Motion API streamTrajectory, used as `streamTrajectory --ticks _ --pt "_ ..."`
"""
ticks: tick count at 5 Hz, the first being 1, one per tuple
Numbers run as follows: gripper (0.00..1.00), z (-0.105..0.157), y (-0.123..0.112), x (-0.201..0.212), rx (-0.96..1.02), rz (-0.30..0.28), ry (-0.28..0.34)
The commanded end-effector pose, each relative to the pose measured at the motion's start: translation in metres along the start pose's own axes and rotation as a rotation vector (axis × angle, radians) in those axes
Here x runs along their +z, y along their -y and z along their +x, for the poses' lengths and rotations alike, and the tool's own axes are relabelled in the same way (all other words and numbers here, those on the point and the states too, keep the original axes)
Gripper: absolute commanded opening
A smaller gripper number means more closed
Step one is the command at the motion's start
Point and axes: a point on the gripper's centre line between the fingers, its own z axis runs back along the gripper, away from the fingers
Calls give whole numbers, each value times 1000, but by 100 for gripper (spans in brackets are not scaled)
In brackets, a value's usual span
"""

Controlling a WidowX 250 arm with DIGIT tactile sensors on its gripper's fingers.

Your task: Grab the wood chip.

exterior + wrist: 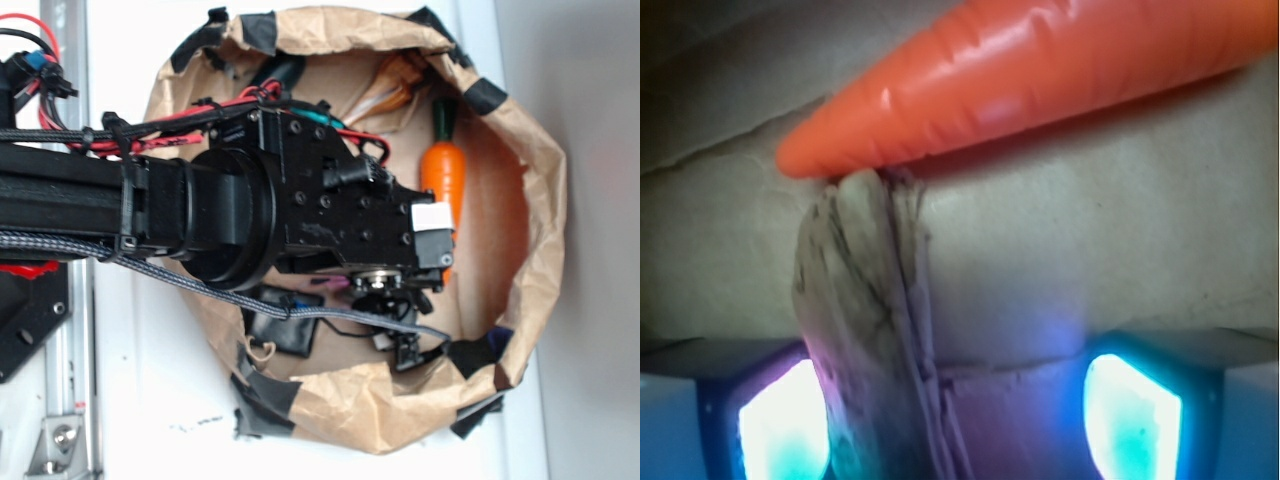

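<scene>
The black arm [150,215] reaches in from the left edge of the exterior view, lying horizontally across the frame, its wrist block covering the middle of a crumpled brown paper nest [520,190] that sits on a white surface [150,420]. Red and black cables run along the arm's upper side, and a braided grey cable loops beneath it. The end effector [405,300] points down into the nest at lower centre, mostly hidden under the wrist block, so its jaws cannot be read from this view.

In the wrist view, the 2 fingers appear as glowing pads at the bottom corners, the left pad [785,425] and the right pad [1130,415] set wide apart. The wood chip [865,320] stands between them, close against the left pad and well clear of the right one. The end effector is released, not pressing the chip from both sides. The chip's far tip touches the underside of the orange toy carrot [1040,70] near its pointed end, which crosses the upper part of the frame diagonally. In the exterior view the carrot [445,175] lies at right of the wrist block, green top upward.
</scene>
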Motion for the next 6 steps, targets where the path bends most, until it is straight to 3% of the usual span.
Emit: streamTrajectory --ticks 1,3,4,5,6 --pt "0 3 13 -3 9 -53 11" --pt "0 6 13 -3 13 -52 7" --pt "0 3 11 22 -11 -9 40" --pt "0 -2 -3 74 -3 -17 81" --pt "0 -4 -11 114 -10 -27 65"
